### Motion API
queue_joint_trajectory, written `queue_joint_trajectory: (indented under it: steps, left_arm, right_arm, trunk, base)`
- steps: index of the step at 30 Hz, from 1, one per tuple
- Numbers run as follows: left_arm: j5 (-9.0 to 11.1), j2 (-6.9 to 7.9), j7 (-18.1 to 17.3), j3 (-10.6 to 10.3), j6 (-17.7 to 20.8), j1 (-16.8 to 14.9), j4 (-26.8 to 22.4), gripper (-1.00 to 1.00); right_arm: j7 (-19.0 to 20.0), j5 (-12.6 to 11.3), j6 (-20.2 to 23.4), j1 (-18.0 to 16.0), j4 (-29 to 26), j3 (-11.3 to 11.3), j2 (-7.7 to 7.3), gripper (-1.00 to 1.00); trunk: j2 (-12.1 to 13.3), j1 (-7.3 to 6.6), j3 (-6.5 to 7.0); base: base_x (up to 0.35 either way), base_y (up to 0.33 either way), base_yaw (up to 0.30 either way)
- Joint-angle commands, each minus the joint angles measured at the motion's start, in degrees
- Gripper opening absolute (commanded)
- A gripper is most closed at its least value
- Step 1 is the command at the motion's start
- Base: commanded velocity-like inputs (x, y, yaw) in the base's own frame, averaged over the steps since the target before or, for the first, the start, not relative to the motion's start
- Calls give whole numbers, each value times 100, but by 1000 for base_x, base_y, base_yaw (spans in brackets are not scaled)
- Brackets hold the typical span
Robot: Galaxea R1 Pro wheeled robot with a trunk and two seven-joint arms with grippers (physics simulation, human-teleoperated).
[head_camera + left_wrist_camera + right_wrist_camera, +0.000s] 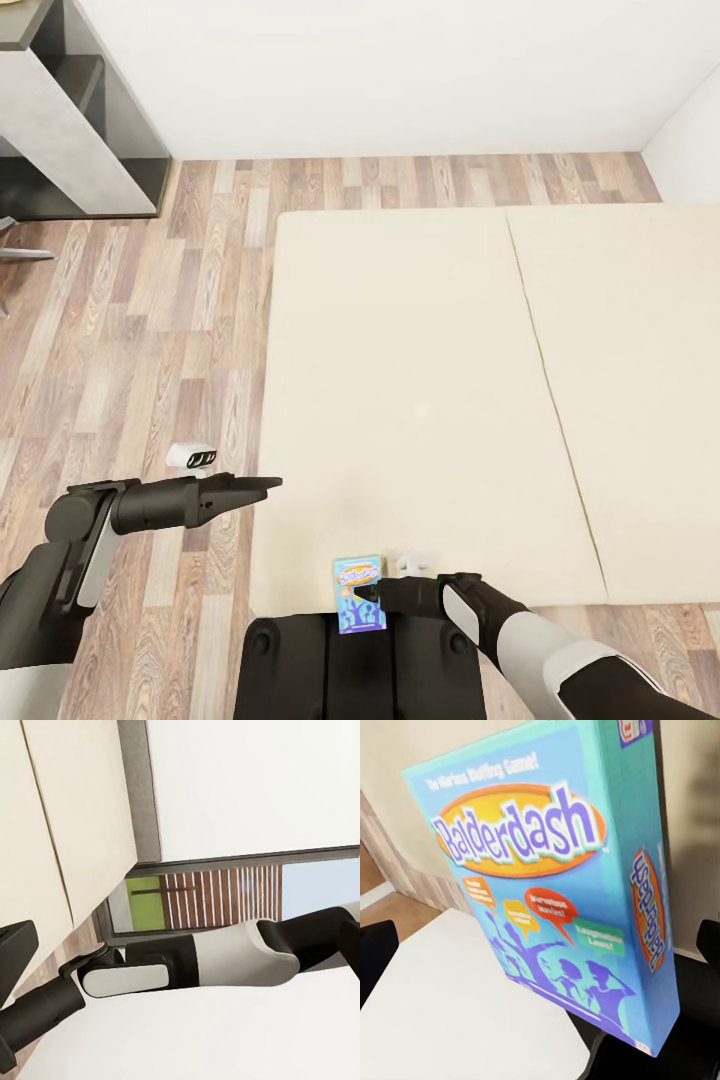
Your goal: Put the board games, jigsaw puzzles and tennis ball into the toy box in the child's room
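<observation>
- The board game (359, 594) is a blue box with "Balderdash" printed on an orange oval; it is at the near edge of the bed (420, 380), just over the robot's dark trunk (350, 665).
- In the right wrist view the game (559, 877) stands tilted and close to the camera, with its cover and one narrow side showing.
- The right pincer (385, 592) touches the game from the right side and is open around it; its dark fingers (375, 960) appear at both sides of the box.
- The bed is cream, with a seam dividing its top into two parts.
- The left pincer (268, 485) hangs over the wood floor (150, 330) just beside the bed's left edge, holding nothing; I cannot tell how far it is open.
- The small white object (192, 456) near the left pincer is the camera on the left wrist.
- A grey shelf unit (70, 110) stands well apart from the bed, at the far left wall.
</observation>
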Motion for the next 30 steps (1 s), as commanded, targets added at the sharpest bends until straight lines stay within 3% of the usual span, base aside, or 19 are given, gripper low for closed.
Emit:
queue_joint_trajectory:
  steps: [1, 30]
  left_arm:
    - [-3, 2, -22, 0, 61, -1, -1, 100]
    - [-3, 2, -22, 0, 61, -1, -1, 100]
  right_arm:
    - [3, -60, 38, -2, -3, 30, -4, 100]
    - [-4, -60, 52, -2, -3, 30, -2, 100]
  trunk:
    - [-9, 3, -6]
    - [-9, 3, -6]
  base:
    - [0, 2, 0]
    - [0, 0, 0]
